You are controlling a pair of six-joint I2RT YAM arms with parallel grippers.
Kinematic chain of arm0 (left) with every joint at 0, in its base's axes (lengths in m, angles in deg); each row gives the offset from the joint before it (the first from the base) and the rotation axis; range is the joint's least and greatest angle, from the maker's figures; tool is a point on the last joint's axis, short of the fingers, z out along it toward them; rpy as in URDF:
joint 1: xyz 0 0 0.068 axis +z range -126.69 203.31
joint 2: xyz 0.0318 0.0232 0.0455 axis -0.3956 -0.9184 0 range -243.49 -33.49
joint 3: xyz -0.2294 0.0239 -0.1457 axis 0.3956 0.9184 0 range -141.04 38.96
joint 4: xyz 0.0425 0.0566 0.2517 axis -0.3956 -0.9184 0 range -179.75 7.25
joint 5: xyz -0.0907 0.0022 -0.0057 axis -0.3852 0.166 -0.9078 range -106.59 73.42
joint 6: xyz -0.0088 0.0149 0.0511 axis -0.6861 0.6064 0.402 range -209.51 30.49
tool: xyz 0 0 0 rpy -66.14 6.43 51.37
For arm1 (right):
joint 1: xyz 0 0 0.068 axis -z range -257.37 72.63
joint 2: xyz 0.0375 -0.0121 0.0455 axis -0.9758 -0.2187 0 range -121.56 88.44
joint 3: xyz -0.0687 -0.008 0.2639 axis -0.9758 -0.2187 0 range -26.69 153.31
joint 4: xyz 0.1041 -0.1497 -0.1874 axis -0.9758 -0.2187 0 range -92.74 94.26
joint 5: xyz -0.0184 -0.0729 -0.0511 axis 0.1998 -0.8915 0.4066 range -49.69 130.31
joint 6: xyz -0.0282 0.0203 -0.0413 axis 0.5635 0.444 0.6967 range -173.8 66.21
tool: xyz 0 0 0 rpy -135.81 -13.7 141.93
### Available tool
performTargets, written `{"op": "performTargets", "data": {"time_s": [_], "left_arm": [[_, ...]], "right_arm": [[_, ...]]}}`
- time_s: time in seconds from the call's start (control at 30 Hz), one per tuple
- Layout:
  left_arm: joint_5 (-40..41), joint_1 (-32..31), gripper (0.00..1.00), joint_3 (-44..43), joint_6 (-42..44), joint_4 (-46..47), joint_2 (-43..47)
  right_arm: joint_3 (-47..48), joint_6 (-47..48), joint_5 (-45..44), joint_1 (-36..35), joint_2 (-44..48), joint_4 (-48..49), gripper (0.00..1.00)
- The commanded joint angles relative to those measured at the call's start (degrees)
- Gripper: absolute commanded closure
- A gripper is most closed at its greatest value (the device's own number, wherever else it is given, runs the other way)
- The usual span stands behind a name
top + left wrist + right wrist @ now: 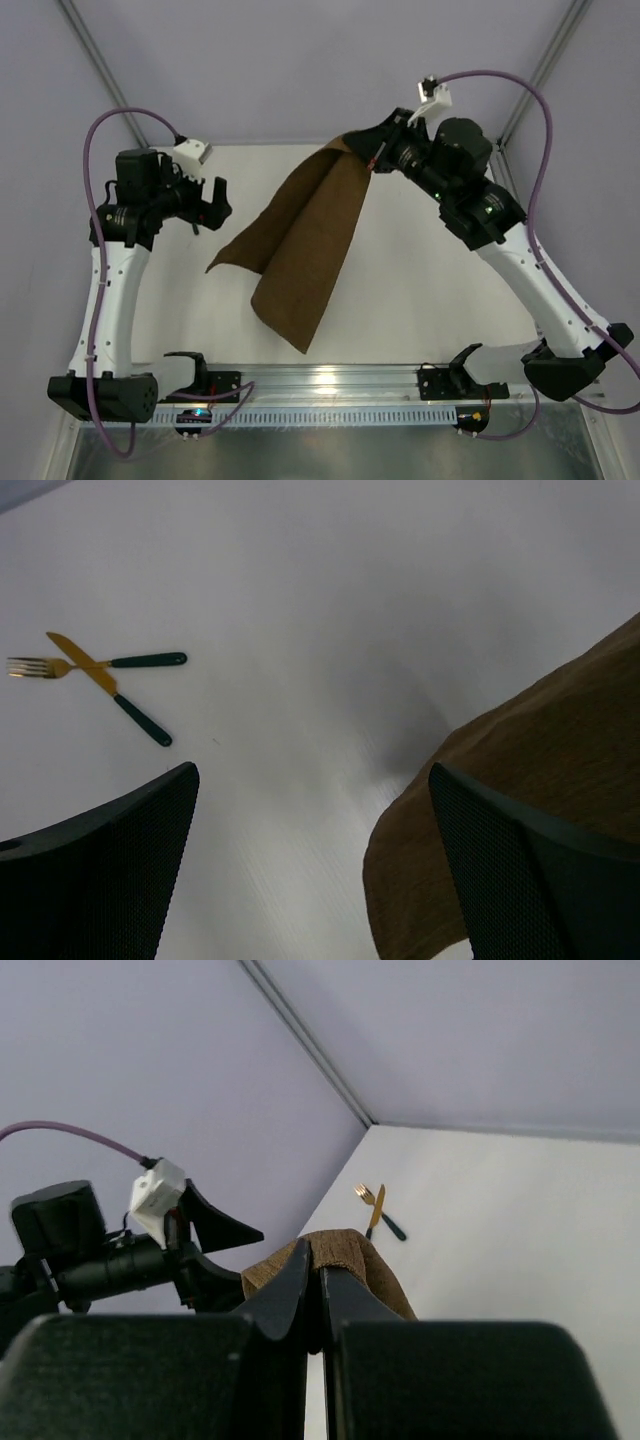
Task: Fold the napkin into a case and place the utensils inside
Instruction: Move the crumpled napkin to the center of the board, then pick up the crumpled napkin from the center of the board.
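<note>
Top view: right pincer [378,150] raised, clamped on one corner of plain dark-brown square cloth napkin [310,240], long axis hanging diagonally down from it, not yet folded. Left pincer [215,205] wide, empty, just left of the loose corner, nearer to it.

Left wrist view: crossed gold-headed, dark-green-handled fork and knife [95,675] well left of this pincer.

Right wrist view: cloth pinched between closed jaws.

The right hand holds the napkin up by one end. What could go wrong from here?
1. The right hand grips only a small bit of the napkin, so the hanging cloth could slip out.
2. The napkin hangs doubled and creased; laid down like this, it may land bunched instead of flat.
3. The utensils lie crossed, one over the other, so picking one up may drag the other.
</note>
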Motion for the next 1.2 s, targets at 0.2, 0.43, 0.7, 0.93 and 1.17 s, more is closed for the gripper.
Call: {"op": "performTargets", "data": {"time_s": [0.2, 0.43, 0.7, 0.93, 1.17], "left_arm": [[-7.51, -1.09, 0.05, 10.77, 7.21, -2.8, -3.78], [-6.88, -16.43, 0.1, 19.99, 15.9, -7.89, -2.49], [0.29, -45.37, 0.04, 27.64, 15.13, -2.82, -0.36], [15.69, -67.79, 0.01, 34.76, 12.75, 8.96, -11.34], [14.39, -71.94, 0.02, 37.4, 11.78, 16.79, -14.08]], "right_arm": [[-43.58, -25.31, 4.7, 9.37, -2.16, 18.97, 0.97], [-45.27, -19.79, 1.37, 11.66, -10.43, 15.29, 0.97], [-47.81, -20.65, -0.39, 13.15, -13.07, 15.81, 0.97], [-49.05, -20.31, -2.15, 13.77, -12.19, 14.41, 0.97], [-50.89, -18.81, -5.75, 13.68, -9.47, 13.35, 0.97]]}}
